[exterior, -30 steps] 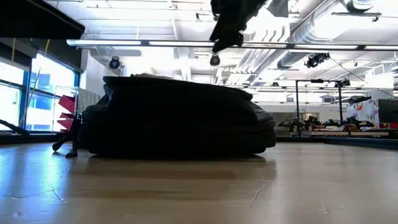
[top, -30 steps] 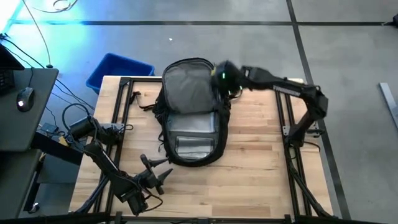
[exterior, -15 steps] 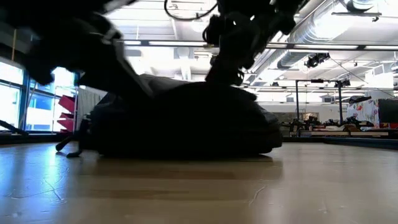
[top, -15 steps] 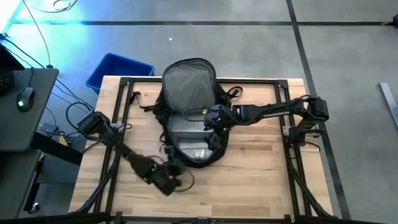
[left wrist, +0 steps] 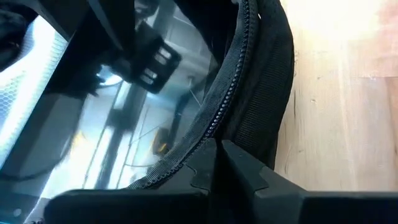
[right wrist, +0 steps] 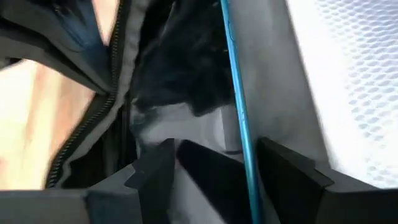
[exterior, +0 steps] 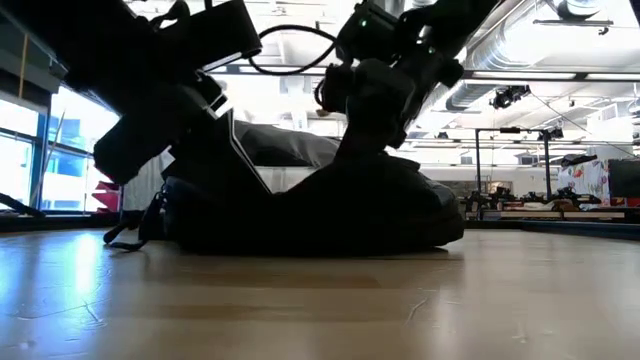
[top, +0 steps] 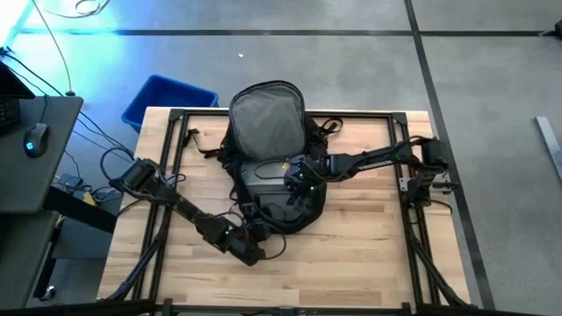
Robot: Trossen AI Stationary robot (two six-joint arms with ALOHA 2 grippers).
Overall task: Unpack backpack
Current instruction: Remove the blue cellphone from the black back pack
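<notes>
High view: the backpack [top: 268, 149] lay open mid-table. The left gripper [top: 250, 239] pinched its near zipper edge; the right gripper [top: 299, 180], fingers spread, reached inside. Holding that edge steady should help clean extraction.

Count, high view: one large black fabric backpack [top: 268, 158] with grey lining, frame centre. Two dark robot arms; one left gripper [top: 250, 233] lower centre, one right gripper [top: 299, 183] centre. One blue plastic bin [top: 167, 96], upper left. One pale wooden table [top: 369, 246]. One computer mouse [top: 34, 140], far left.
</notes>
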